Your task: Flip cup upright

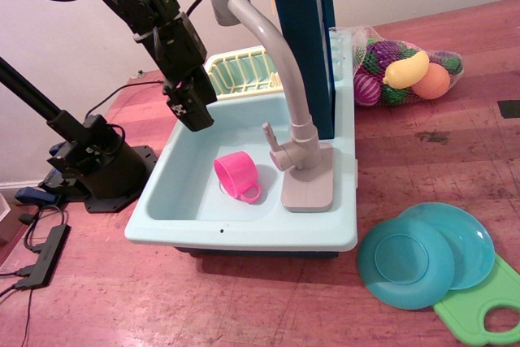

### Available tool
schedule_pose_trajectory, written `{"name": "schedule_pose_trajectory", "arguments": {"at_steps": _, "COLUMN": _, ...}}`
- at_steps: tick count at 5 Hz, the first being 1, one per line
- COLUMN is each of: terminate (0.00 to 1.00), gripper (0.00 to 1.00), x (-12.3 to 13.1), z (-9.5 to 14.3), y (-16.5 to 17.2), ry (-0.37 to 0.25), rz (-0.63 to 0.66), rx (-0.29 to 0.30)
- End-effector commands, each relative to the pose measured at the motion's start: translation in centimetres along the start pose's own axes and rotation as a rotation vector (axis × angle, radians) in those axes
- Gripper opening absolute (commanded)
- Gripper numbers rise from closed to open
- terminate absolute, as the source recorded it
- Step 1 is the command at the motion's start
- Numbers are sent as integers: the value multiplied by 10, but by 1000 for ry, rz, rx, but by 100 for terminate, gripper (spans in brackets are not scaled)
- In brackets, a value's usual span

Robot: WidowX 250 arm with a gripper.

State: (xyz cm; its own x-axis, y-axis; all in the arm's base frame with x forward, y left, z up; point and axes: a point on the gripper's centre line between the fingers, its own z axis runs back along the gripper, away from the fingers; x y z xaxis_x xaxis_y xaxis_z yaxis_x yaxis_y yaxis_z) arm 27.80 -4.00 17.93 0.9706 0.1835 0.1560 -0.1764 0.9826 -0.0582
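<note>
The small hot-pink cup point(235, 173) sits in the basin of the light-blue toy sink point(187, 201), near the middle. Its loop handle points to the front right. Its upper face looks closed, as if it stands mouth-down, though I cannot be sure. My black gripper point(195, 115) hangs over the sink's back left corner, up and to the left of the cup and apart from it. It holds nothing. Its dark fingers blend together, so I cannot tell if they are open or shut.
A grey faucet point(284, 79) arches over the basin just right of the cup. A cream dish rack point(240, 71) sits behind. Two teal plates point(422, 258) and a green cutting board point(487, 306) lie at the front right. A net bag of toy food point(406, 75) lies at the back right.
</note>
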Motion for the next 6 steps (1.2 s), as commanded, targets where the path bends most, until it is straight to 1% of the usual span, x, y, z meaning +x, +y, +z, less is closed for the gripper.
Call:
{"name": "schedule_pose_trajectory", "arguments": {"at_steps": 1, "terminate": 0, "gripper": 100, "x": 0, "z": 0, "y": 0, "ry": 0, "rz": 0, "rx": 0}}
{"name": "schedule_pose_trajectory", "arguments": {"at_steps": 2, "terminate": 0, "gripper": 100, "x": 1, "z": -2, "y": -2, "ry": -9, "rz": -193, "rx": -39}}
{"name": "schedule_pose_trajectory", "arguments": {"at_steps": 3, "terminate": 0, "gripper": 100, "x": -1, "z": -8, "y": -5, "ry": -5, "rz": -303, "rx": -55}}
{"name": "schedule_pose_trajectory", "arguments": {"at_steps": 4, "terminate": 0, "gripper": 100, "x": -2, "z": -13, "y": -7, "ry": -32, "rz": -394, "rx": -65}}
{"name": "schedule_pose_trajectory", "arguments": {"at_steps": 5, "terminate": 0, "gripper": 100, "x": -5, "z": -24, "y": -7, "ry": -51, "rz": -467, "rx": -58}}
{"name": "schedule_pose_trajectory", "arguments": {"at_steps": 6, "terminate": 0, "gripper": 100, "x": -11, "z": -44, "y": -7, "ry": -48, "rz": -506, "rx": -81}}
